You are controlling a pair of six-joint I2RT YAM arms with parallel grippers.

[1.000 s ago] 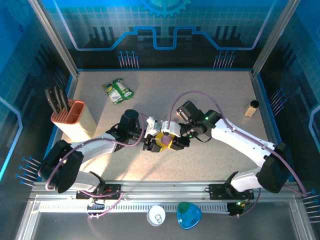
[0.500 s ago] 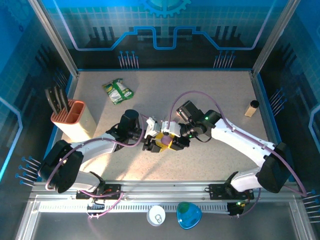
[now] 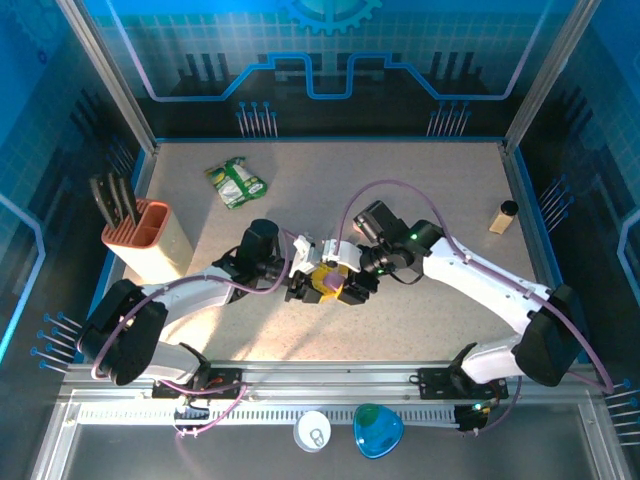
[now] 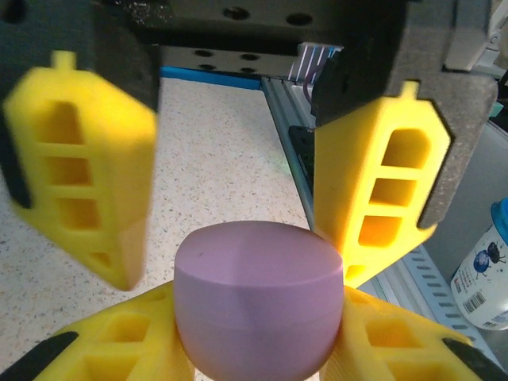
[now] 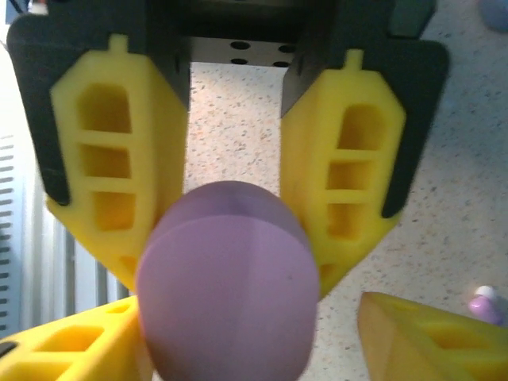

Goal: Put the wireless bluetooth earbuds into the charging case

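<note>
**Purple case between both grippers at mid-table**

From above we find little changed since a second ago. Both arms stay bent toward the middle of the table. The green-and-white packet, the knife block and the small bottle lie where they lay.

The purple charging case sits between the two grippers. The left gripper appears to have hold of it. From the left wrist its yellow fingers press against either side, but from the right wrist the case hides the contact, so we are not quite sure. The right gripper stands partly open round the case: one finger touches it, and the other, blurred, is just short of it. One tiny lavender-and-white earbud lies on the table near the grippers, outside the case.

The table is speckled beige, with the packet left of centre, the knife block at the left edge and the bottle far right. Blue panels with a circuit pattern wall it in.
</note>
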